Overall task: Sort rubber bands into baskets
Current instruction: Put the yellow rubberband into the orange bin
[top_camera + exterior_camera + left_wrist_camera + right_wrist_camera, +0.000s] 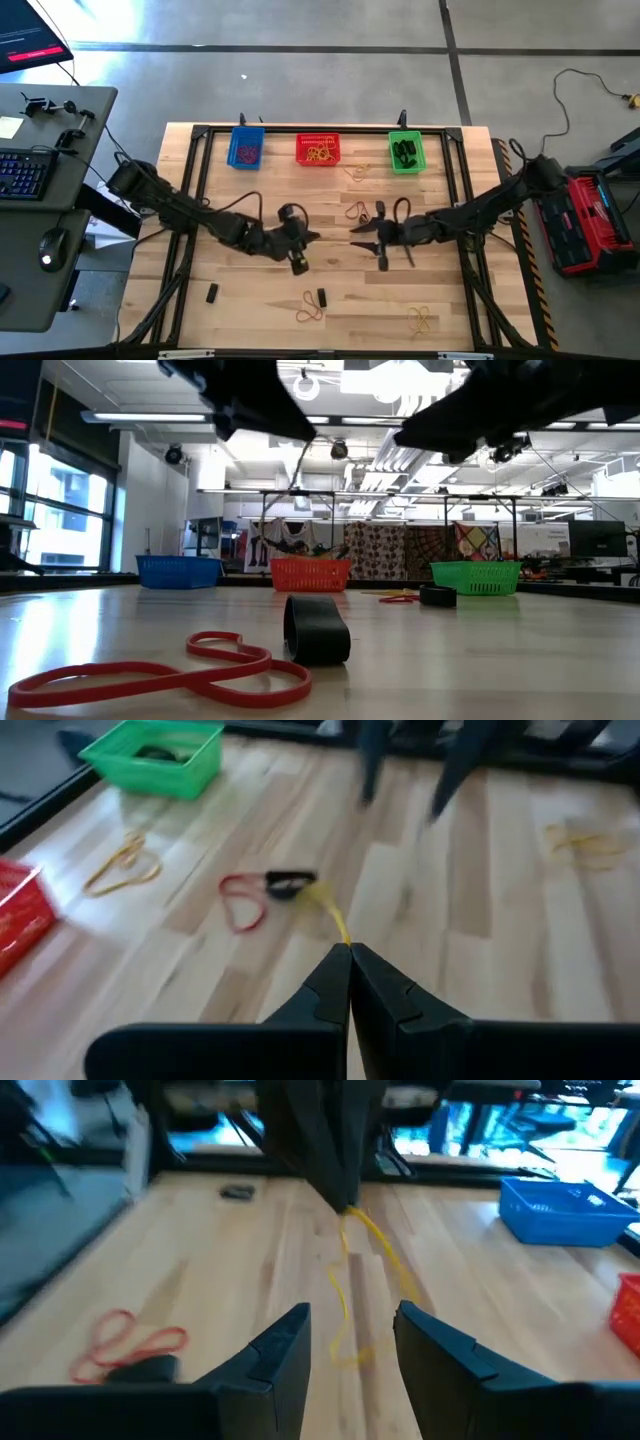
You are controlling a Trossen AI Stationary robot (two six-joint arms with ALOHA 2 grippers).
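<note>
left gripper (pixel 350 952) is pinched fully shut on one end of a thin yellow rubber band (pixel 330 910), over the middle of the counter (pixel 250 300). the band hangs off the tips as a slack loop, so its long axis runs from the left tips down toward the counter. in the right wrist view the same band (pixel 362 1250) droops from the left tips to a slack end just ahead of the right gripper (pixel 350 1342).

right gripper has its fingers apart w/ nothing betw them, facing the left one, close but not touching. looks like a handover or a two-arm stretch; can't tell which.

key relation: band's free end lies straight ahead of the open right gripper, lined up w/ the gap.

baskets sit in a row at 12 o'clock: blue basket (pixel 246 148), red basket (pixel 318 150), green basket (pixel 405 152). red holds yellowish bands, so prob this one's target; it lies abt 12–1 o'clock from the left gripper.
</note>
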